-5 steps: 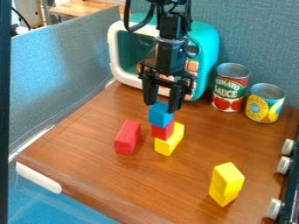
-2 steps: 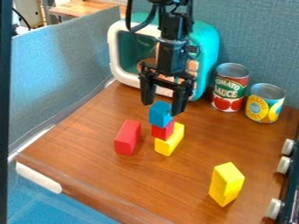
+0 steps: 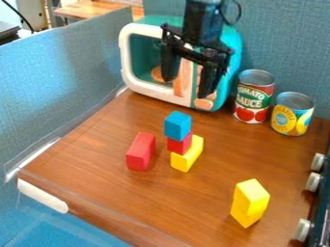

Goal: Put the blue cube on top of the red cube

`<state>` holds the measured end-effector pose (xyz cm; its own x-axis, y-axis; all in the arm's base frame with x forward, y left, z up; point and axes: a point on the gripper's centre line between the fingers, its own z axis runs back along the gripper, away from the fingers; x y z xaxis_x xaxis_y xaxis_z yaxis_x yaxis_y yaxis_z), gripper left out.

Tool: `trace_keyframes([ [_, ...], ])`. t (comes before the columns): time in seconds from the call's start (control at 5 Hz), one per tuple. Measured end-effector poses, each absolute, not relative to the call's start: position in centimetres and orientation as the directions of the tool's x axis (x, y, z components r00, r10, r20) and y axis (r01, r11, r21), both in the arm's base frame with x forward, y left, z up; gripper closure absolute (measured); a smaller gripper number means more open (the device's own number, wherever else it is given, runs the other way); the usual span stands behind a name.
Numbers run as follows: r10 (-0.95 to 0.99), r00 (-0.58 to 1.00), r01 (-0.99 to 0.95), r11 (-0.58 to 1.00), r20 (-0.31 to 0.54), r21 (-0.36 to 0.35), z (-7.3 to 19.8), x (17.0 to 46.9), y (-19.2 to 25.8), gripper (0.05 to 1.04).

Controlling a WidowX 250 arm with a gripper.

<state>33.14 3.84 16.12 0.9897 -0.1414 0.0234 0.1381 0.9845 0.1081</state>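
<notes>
The blue cube (image 3: 178,126) sits atop the red cube (image 3: 180,144); the black two-finger gripper (image 3: 189,88) is released, empty. Nothing seems left.

"TOMATO SAUCE" on red can (image 3: 253,100)

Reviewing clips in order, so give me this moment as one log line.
blue cube on red cube | hand open, clear above | stack complete

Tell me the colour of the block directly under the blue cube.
Red cube, seen in the camera view.
</notes>
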Motion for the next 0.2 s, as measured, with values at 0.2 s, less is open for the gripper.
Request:
trace_keyframes([
  [0.2, -0.149, 0.988, 0.154, 0.982, -0.050, 0.112, 15.06, 32.76, 3.16, 0.083],
])
